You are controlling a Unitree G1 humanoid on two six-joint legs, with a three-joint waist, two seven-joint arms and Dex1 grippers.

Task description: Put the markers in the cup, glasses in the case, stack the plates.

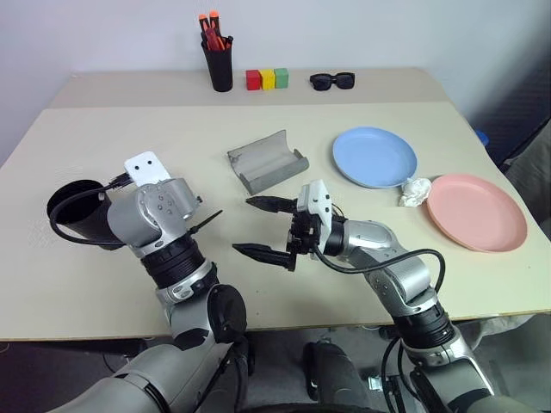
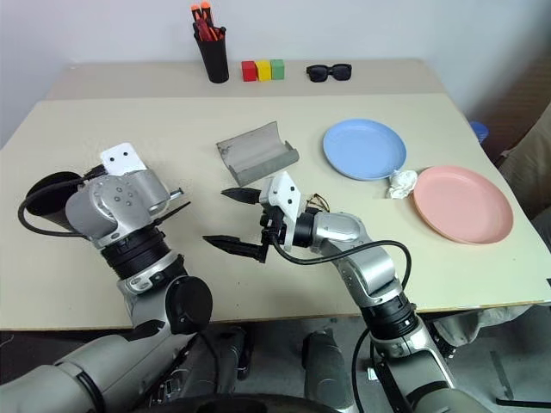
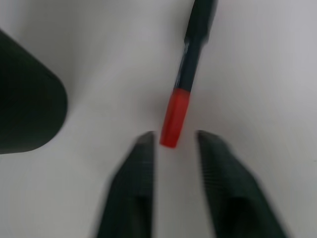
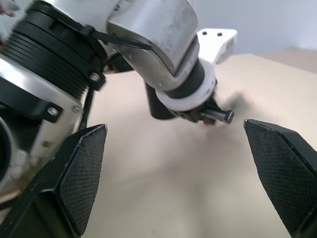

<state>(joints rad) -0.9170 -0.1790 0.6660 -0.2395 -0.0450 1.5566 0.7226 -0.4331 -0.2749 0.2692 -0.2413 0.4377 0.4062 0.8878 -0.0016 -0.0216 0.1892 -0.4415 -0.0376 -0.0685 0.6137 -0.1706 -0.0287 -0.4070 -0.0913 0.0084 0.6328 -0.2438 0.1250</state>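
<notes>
The left wrist view shows what the head views hide: a red marker (image 3: 181, 94) with a black far end lying on the pale table, its red tip just beyond the gap between the left gripper's (image 3: 174, 141) two black fingers. Those fingers stand a little apart with nothing between them, and the marker looks loose from them, though the picture is blurred. Beside them a dark rounded shape is the black cup (image 1: 82, 211), which in the head views stands at the table's near left, partly covered by the left arm.

The right gripper (image 1: 264, 228) hangs over the middle of the table with its fingers spread wide and empty, pointing left toward the left wrist.

Just beyond it lies the grey case (image 1: 267, 160), open. To the right are the blue plate (image 1: 374, 157) and, nearer, the pink plate (image 1: 475, 211), apart, with a crumpled white wad (image 1: 416, 192) between them. At the far edge stand a pen holder (image 1: 219, 62) with red pens, three coloured blocks (image 1: 267, 79) and black sunglasses (image 1: 332, 81).
</notes>
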